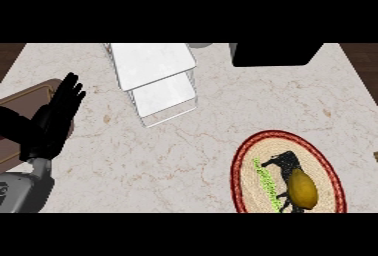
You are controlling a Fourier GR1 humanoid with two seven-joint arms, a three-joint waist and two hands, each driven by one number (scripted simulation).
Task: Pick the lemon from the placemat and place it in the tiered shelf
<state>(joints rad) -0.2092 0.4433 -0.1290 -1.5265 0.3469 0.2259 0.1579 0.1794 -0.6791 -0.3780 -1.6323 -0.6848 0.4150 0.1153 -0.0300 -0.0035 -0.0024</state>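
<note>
A yellow lemon (303, 189) lies on a round woven placemat (250, 160) with a red rim, at the lower right of the counter. The white tiered shelf (156, 75) with a wire frame stands at the back, left of centre. My left hand (57, 116) rests at the left edge, open with its fingers pointing up, far from both the lemon and the shelf. My right hand is out of sight.
A black box-like object (275, 54) stands at the back right. A brown wooden board (26, 100) lies at the left edge, partly behind my left hand. Bare marble counter (170, 160) stretches between the shelf and the placemat.
</note>
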